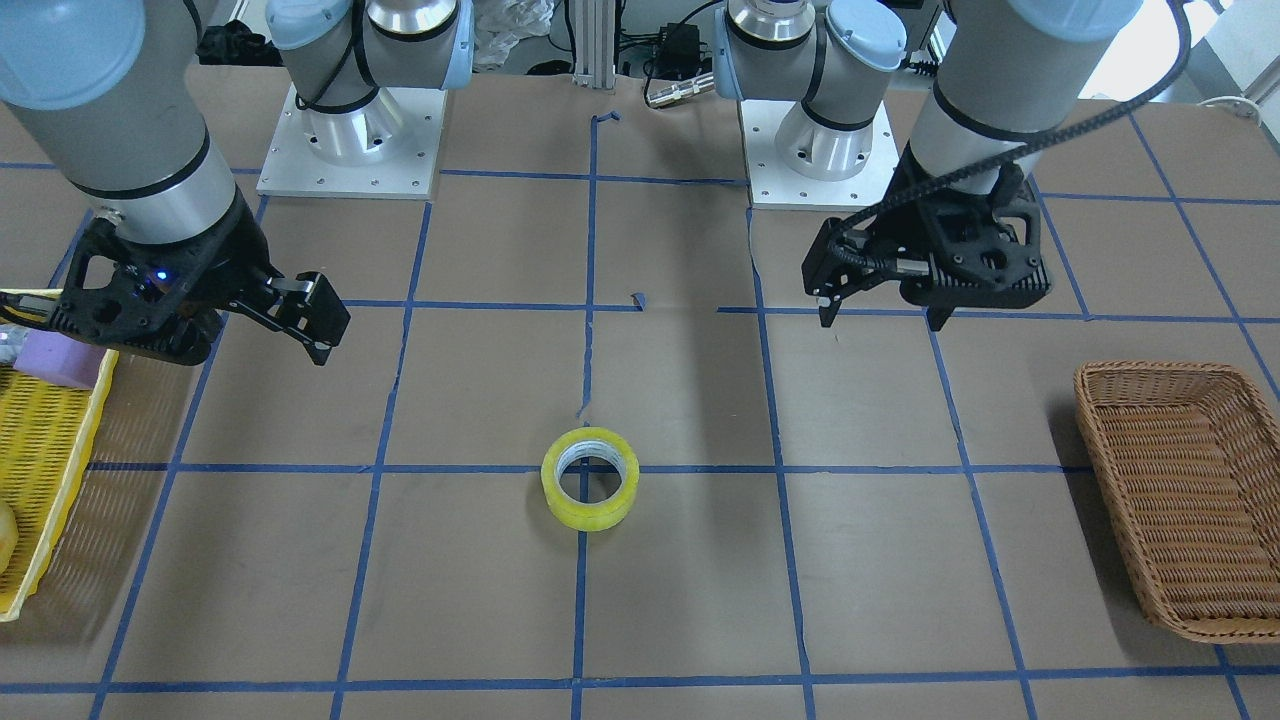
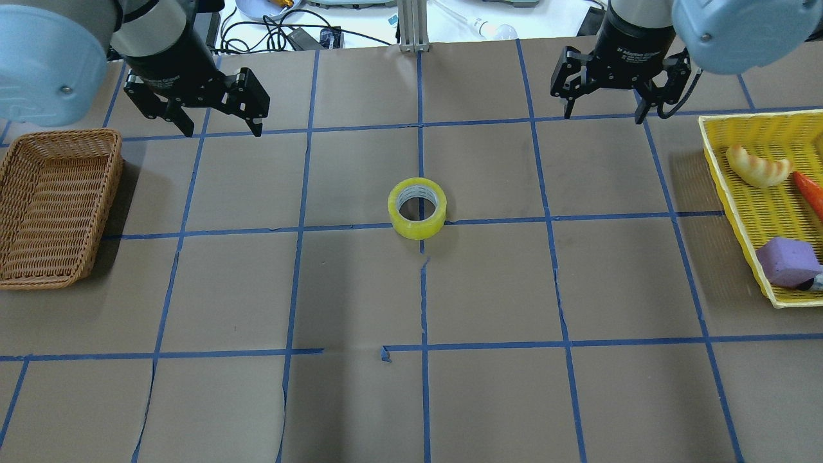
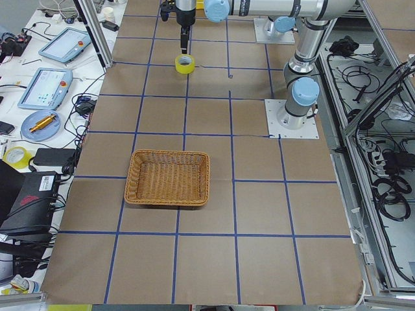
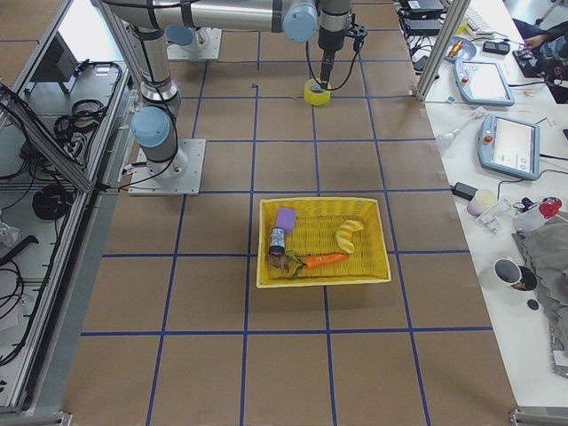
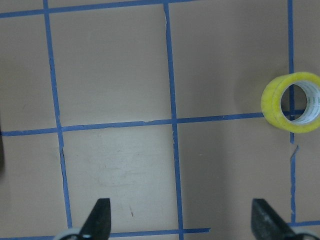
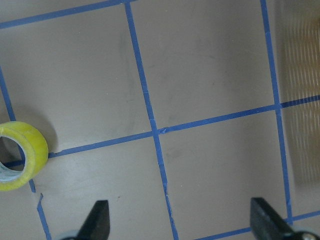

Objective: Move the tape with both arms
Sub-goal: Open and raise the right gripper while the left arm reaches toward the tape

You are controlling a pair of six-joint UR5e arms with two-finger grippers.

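The tape (image 2: pixel 417 208), a yellow translucent roll with a whitish core, lies flat on the brown table at a crossing of blue lines, with nothing touching it. It also shows in the front view (image 1: pixel 590 478). My left gripper (image 2: pixel 223 132) is open and empty, hovering above the table to the tape's left. It also shows in the front view (image 1: pixel 882 320). Its wrist view has the tape (image 5: pixel 292 102) at the right edge. My right gripper (image 2: pixel 604 117) is open and empty, hovering to the tape's right. Its wrist view has the tape (image 6: pixel 20 157) at the left edge.
An empty wicker basket (image 2: pixel 64 133) stands at the table's left side. A yellow mesh tray (image 2: pixel 720 167) at the right side holds a purple foam block (image 2: pixel 787 260), a yellowish lump (image 2: pixel 757 168) and an orange item (image 2: pixel 810 193).
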